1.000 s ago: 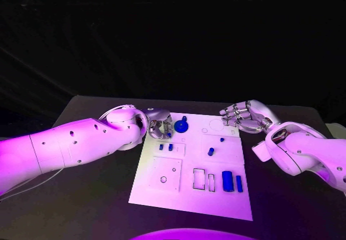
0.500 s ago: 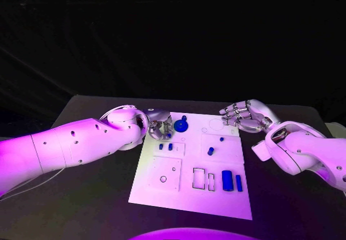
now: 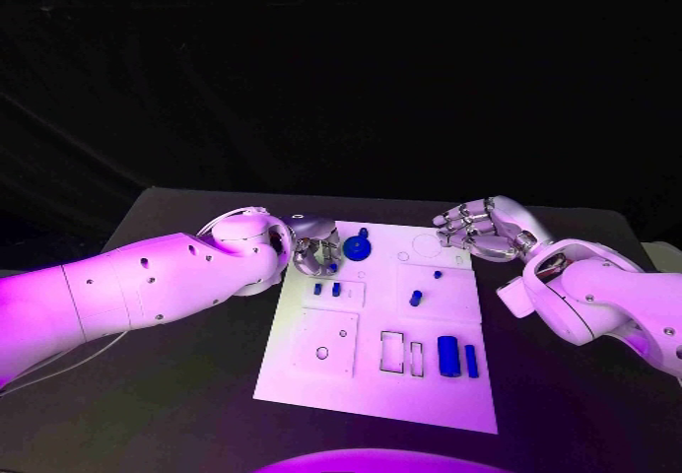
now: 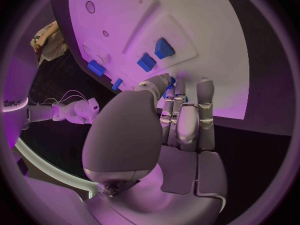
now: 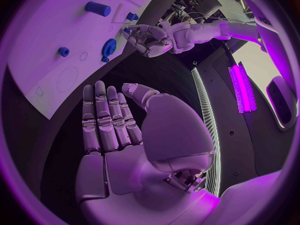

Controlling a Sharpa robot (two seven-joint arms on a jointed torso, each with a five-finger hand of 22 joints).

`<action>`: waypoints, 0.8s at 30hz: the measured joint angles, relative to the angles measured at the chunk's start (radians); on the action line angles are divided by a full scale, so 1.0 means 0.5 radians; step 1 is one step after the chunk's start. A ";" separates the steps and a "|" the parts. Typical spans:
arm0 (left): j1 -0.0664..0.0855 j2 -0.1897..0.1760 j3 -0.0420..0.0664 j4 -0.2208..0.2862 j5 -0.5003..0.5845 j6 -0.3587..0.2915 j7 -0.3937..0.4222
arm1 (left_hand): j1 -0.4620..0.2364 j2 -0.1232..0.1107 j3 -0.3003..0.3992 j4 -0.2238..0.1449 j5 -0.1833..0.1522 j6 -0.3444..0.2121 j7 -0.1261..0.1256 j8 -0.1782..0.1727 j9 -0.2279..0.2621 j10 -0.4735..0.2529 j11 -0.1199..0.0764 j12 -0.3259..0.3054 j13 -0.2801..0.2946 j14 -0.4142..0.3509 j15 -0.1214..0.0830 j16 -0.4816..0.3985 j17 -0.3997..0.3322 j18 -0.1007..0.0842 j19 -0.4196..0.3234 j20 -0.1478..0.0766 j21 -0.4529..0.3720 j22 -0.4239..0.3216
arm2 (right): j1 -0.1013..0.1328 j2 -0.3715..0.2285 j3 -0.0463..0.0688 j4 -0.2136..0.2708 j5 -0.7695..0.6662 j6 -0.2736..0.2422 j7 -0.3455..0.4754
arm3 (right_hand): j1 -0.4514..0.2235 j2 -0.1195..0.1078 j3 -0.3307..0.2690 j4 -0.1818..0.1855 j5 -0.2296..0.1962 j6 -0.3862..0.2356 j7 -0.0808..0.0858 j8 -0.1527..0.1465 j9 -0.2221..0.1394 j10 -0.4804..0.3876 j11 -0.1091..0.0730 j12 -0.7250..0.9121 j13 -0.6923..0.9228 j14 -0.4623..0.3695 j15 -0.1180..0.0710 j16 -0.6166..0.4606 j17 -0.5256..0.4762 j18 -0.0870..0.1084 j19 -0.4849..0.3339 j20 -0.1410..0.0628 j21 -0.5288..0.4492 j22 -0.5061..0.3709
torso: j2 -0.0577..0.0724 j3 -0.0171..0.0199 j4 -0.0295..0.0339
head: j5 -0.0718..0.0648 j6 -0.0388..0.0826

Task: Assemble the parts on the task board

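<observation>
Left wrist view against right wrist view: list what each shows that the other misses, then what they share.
Left wrist view alone: a round hole in the board, and the left robot hand from behind, fingers reaching over the board's edge. Right wrist view alone: the blue gear with its teeth plain, and the right robot hand close up, held flat off the board. Shared: the white board, small blue pieces on it, and the left robot hand.

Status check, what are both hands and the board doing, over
Left hand at white task board's far-left corner beside blue gear, grip unclear. Right hand open, off the far-right corner. Most blue parts lie unobstructed.
</observation>
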 measured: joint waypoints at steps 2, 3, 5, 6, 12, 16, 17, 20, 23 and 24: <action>-0.001 0.000 -0.001 -0.001 0.000 0.002 -0.005 | -0.007 -0.007 0.000 0.000 0.000 -0.015 0.015 -0.019 -0.006 0.007 0.007 -0.017 0.000 0.000 0.000 0.000 0.000 0.000 0.000 0.000 0.000 0.000 | 0.000 0.000 0.000 0.000 0.000 0.000 0.000 | 0.000 0.000 0.000 0.000 0.000 0.000 0.000 0.000 0.000 0.000 0.000 0.000 0.000 0.000 0.000 0.000 -0.002 0.000 0.000 0.000 0.000 -0.004 | 0.000 0.0000 0.000 | 0.000 0.000; -0.001 -0.001 -0.001 -0.001 0.000 0.003 -0.008 | -0.008 -0.008 0.000 0.000 0.000 -0.021 0.021 -0.027 -0.010 0.007 0.007 -0.018 0.000 0.000 0.000 0.000 0.000 0.000 0.000 0.000 0.000 0.000 | 0.000 0.000 0.000 0.000 0.000 0.000 0.000 | 0.000 0.000 0.000 0.000 0.000 0.000 0.000 0.000 0.000 0.000 0.000 0.000 0.000 0.000 0.000 0.000 -0.003 0.000 0.000 0.000 -0.004 -0.006 | 0.000 0.0000 0.000 | 0.000 0.000; -0.002 -0.002 -0.002 -0.002 0.000 0.005 -0.013 | -0.008 -0.008 0.000 0.000 0.000 -0.024 0.024 -0.033 -0.016 0.007 0.007 -0.027 0.003 0.000 0.000 0.000 0.000 0.000 0.000 0.000 0.000 -0.002 | 0.000 -0.001 0.000 -0.001 0.000 0.000 0.000 | 0.000 0.000 0.006 0.006 0.000 0.000 0.000 0.000 0.000 0.000 0.000 0.008 0.000 0.000 0.000 0.000 -0.003 0.000 0.000 0.000 -0.010 -0.008 | 0.000 0.0000 0.000 | 0.001 0.000; -0.002 -0.002 -0.002 -0.003 0.000 0.006 -0.015 | -0.008 -0.008 0.000 0.000 0.000 -0.025 0.025 -0.043 -0.018 0.007 0.007 -0.030 0.003 0.000 0.000 0.000 0.000 0.000 0.000 0.000 0.000 -0.002 | 0.000 -0.001 0.000 -0.001 0.000 0.000 0.000 | 0.000 0.000 0.006 0.006 0.000 0.000 0.000 0.000 0.000 0.000 0.000 0.008 0.000 0.000 0.000 0.000 -0.003 0.000 0.000 0.000 -0.010 -0.008 | 0.000 0.0000 0.000 | 0.001 0.000; -0.002 -0.002 -0.002 -0.003 0.000 0.007 -0.029 | -0.019 -0.019 -0.005 0.005 0.000 -0.047 0.030 -0.063 -0.029 0.014 0.014 -0.042 0.006 0.000 0.000 0.000 -0.011 0.000 0.000 0.000 0.000 -0.010 | 0.000 -0.001 0.000 -0.001 0.000 0.000 0.000 | 0.000 0.000 0.006 0.006 0.000 0.000 0.000 0.002 0.000 0.000 0.000 0.008 0.000 0.000 0.000 0.000 -0.004 0.000 0.000 0.000 -0.010 -0.012 | 0.000 -0.0010 0.000 | 0.000 -0.002; -0.002 -0.003 -0.002 -0.003 0.000 0.007 -0.035 | -0.029 -0.029 -0.011 0.011 0.000 -0.062 0.023 -0.086 -0.038 0.014 0.014 -0.053 0.010 0.000 0.000 0.000 -0.014 0.000 0.000 0.000 0.000 -0.013 | 0.000 -0.001 0.000 -0.002 0.000 0.000 -0.001 | 0.000 0.000 0.006 0.006 0.000 0.000 0.000 0.008 0.000 0.000 0.000 0.008 0.000 0.000 0.000 0.000 -0.005 0.000 -0.007 0.007 -0.022 -0.017 | 0.000 -0.0012 0.000 | -0.001 -0.002; -0.002 -0.003 -0.002 -0.003 0.000 0.007 -0.036 | -0.029 -0.029 -0.011 0.011 0.000 -0.071 0.028 -0.090 -0.040 0.014 0.014 -0.055 0.011 0.000 0.000 0.000 -0.016 0.000 0.000 0.000 0.000 -0.014 | 0.000 -0.001 0.000 -0.002 0.000 0.000 -0.001 | 0.000 0.000 0.006 0.006 0.000 0.000 0.000 0.008 0.000 0.000 0.000 0.008 0.000 0.000 0.000 0.000 -0.005 0.000 -0.007 0.007 -0.022 -0.018 | 0.000 -0.0013 0.000 | -0.001 -0.002; -0.003 -0.003 -0.002 -0.003 0.001 0.007 -0.039 | -0.029 -0.029 -0.011 0.011 0.000 -0.105 0.026 -0.120 -0.055 0.022 0.022 -0.069 0.015 0.000 0.000 0.000 -0.019 0.000 0.000 0.000 0.000 -0.018 | 0.000 -0.001 0.000 -0.002 0.000 0.000 -0.001 | 0.000 0.000 0.006 0.006 0.000 0.000 0.000 0.008 0.000 0.000 0.000 0.008 0.000 0.000 0.000 0.000 -0.006 0.000 -0.007 0.007 -0.022 -0.019 | 0.000 -0.0012 0.000 | -0.002 -0.002; -0.003 -0.004 -0.002 -0.003 0.001 0.007 -0.041 | -0.037 -0.037 -0.011 0.011 0.000 -0.114 0.028 -0.132 -0.062 0.022 0.022 -0.081 0.017 0.000 0.000 0.000 -0.023 0.000 0.000 0.000 0.000 -0.021 | 0.000 -0.001 0.000 -0.003 0.000 0.000 -0.002 | 0.000 0.000 0.006 0.006 0.000 0.000 0.000 0.008 0.000 0.000 0.000 0.008 0.000 0.000 0.000 0.000 -0.008 0.000 -0.011 0.011 -0.031 -0.024 | 0.000 -0.0012 0.001 | -0.002 -0.002; -0.003 -0.006 -0.002 -0.003 0.001 0.007 -0.042 | -0.037 -0.037 -0.011 0.011 0.000 -0.126 0.032 -0.141 -0.066 0.022 0.022 -0.081 0.019 0.000 0.000 0.000 -0.025 0.000 0.000 0.000 0.000 -0.023 | 0.000 -0.001 0.000 -0.004 0.000 0.000 -0.002 | 0.000 0.000 0.006 0.006 0.000 0.000 0.000 0.008 0.000 0.000 0.000 0.008 0.000 0.000 0.000 0.000 -0.008 0.000 -0.015 0.015 -0.033 -0.027 | 0.000 -0.0012 0.001 | -0.002 -0.002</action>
